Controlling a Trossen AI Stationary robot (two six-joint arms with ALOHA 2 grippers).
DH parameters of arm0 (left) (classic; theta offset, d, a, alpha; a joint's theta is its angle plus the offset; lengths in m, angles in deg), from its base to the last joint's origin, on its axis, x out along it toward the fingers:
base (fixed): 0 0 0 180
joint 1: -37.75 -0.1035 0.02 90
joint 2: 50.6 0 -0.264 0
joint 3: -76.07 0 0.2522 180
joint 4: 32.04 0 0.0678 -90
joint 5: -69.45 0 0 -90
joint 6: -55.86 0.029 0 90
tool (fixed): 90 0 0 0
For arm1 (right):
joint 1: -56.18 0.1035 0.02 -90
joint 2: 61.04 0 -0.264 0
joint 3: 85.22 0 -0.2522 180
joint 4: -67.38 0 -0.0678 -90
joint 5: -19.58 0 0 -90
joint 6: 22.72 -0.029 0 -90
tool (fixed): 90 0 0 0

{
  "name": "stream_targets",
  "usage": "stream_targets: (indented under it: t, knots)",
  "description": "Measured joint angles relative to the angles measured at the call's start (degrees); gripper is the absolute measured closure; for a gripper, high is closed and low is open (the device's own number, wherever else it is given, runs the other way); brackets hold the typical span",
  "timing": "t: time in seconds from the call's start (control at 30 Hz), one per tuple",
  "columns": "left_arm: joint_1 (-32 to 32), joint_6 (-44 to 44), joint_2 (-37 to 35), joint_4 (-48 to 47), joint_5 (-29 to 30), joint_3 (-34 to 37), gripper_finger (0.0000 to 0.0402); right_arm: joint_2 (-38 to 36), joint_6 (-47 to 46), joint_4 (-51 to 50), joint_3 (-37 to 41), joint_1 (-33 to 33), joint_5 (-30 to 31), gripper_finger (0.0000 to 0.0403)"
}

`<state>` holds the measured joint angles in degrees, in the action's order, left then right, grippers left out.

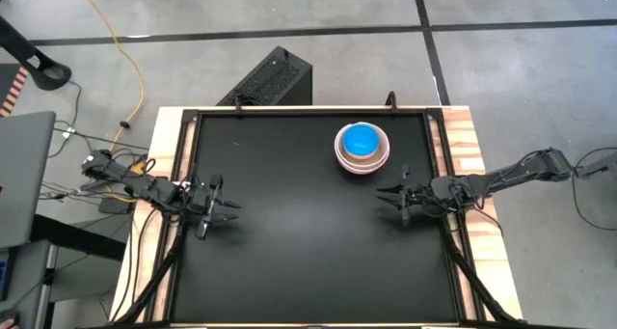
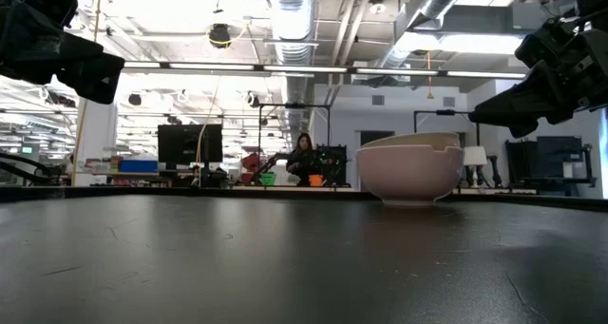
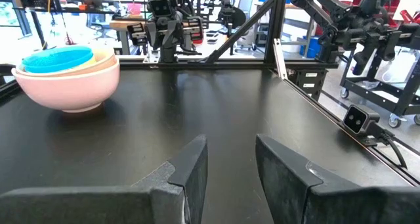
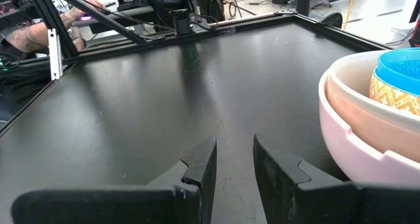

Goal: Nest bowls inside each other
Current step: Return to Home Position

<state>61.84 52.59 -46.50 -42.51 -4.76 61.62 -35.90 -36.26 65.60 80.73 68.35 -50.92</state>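
The bowls (image 1: 362, 148) stand nested in one stack on the black table, toward its far right. A pale pink bowl (image 4: 367, 152) is outermost and rests on its base, with a beige one (image 4: 357, 99) inside it. A yellow-patterned bowl (image 4: 394, 92) and a blue bowl (image 3: 58, 58) sit on top. My right gripper (image 4: 234, 145) hovers open near the table's right edge, just on the near side of the stack, touching nothing. My left gripper (image 3: 230, 145) hovers open at the left edge (image 1: 231, 211), far from the stack.
A black box (image 1: 275, 78) stands on the floor beyond the far edge. Cables (image 1: 106, 170) lie at the left side. A person's forearm (image 4: 46, 27) shows past the table's left side. The dark tabletop (image 1: 299, 252) stretches bare between the arms.
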Motion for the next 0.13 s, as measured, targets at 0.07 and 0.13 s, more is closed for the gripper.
stream_targets:
  t: [0.07, 0.13]
  knots:
    - [0.01, 0.02, 0.01, 0.01, 0.01, 0.00, 0.0284, 0.00, 0.00, 0.00, 0.00, 0.00, 0.00, 0.0286]
    - [0.00, 0.00, 0.02, 0.02, 0.01, 0.00, 0.0284, 0.00, 0.00, 0.00, 0.00, 0.00, 0.00, 0.0286]
